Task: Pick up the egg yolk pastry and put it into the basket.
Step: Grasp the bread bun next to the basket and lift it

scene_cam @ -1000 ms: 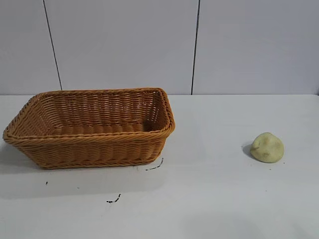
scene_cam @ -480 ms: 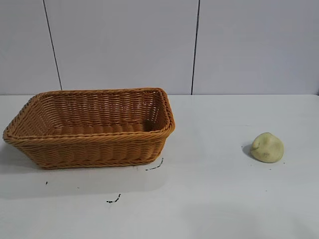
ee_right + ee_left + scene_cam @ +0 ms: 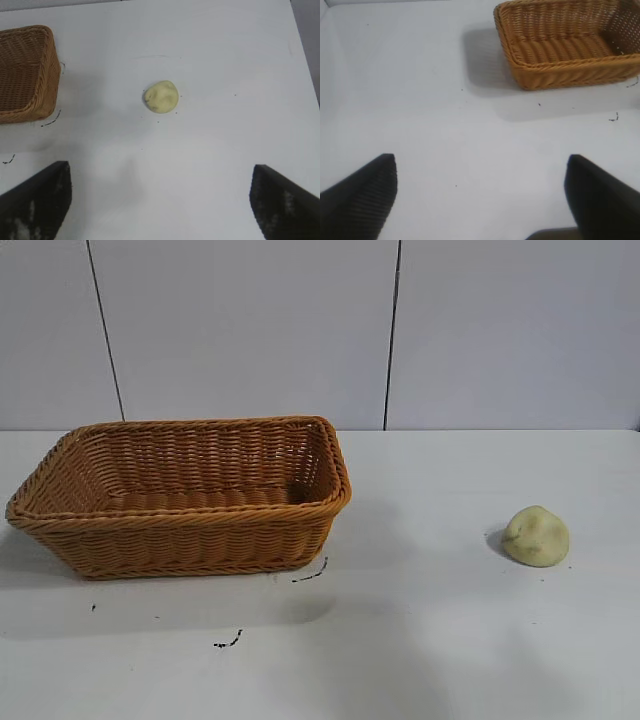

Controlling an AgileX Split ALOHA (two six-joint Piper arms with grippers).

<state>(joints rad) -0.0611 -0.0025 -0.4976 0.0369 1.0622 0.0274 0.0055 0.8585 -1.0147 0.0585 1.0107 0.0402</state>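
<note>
The egg yolk pastry [image 3: 536, 536], a small pale yellow-green lump, lies on the white table at the right; it also shows in the right wrist view [image 3: 161, 96]. The wicker basket [image 3: 180, 525] stands empty at the left, and shows in the left wrist view [image 3: 560, 70] and the right wrist view [image 3: 25, 100]. My right gripper [image 3: 161, 172] is open and empty above the table, short of the pastry. My left gripper [image 3: 481, 165] is open and empty over bare table, apart from the basket. Neither gripper shows in the exterior view.
Small black marks [image 3: 310, 576] lie on the table in front of the basket. A grey panelled wall [image 3: 390, 330] runs behind the table. The table's right edge [image 3: 300, 45] shows in the right wrist view.
A faint shadow has spread over the table in front of the basket and pastry. The basket and pastry have not moved.
</note>
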